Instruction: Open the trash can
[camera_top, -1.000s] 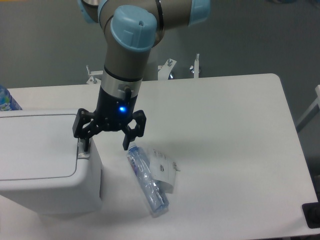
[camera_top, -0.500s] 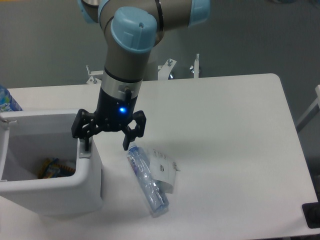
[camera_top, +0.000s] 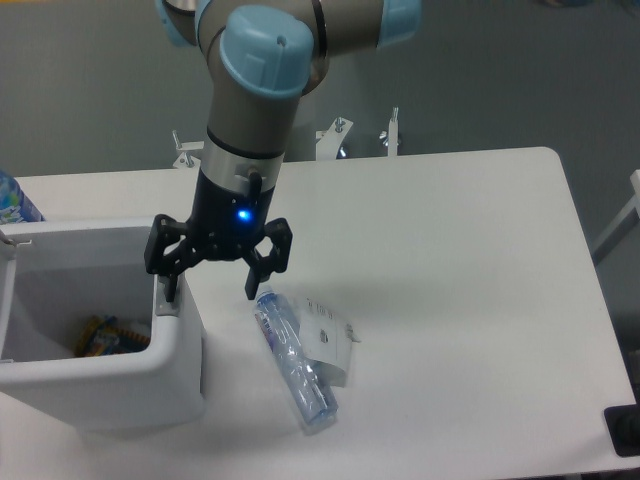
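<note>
We judge the trash can (camera_top: 120, 370), at the table's near left corner, stiff light plastic best worked at its push tab, where our gripper (camera_top: 212, 283) hovers wide open, empty.

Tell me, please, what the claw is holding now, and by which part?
Nothing. The claw is open; one finger is at the grey tab on the trash can rim, the other hangs above the bottle.

The scene is evenly lit from above in cool, slightly dim light. Soft shadows are cast on the table (camera_top: 450, 250) beneath the gripper (camera_top: 213, 288) and right of the trash can (camera_top: 120, 385). Mild softness is seen throughout; no strong glare is produced.
</note>
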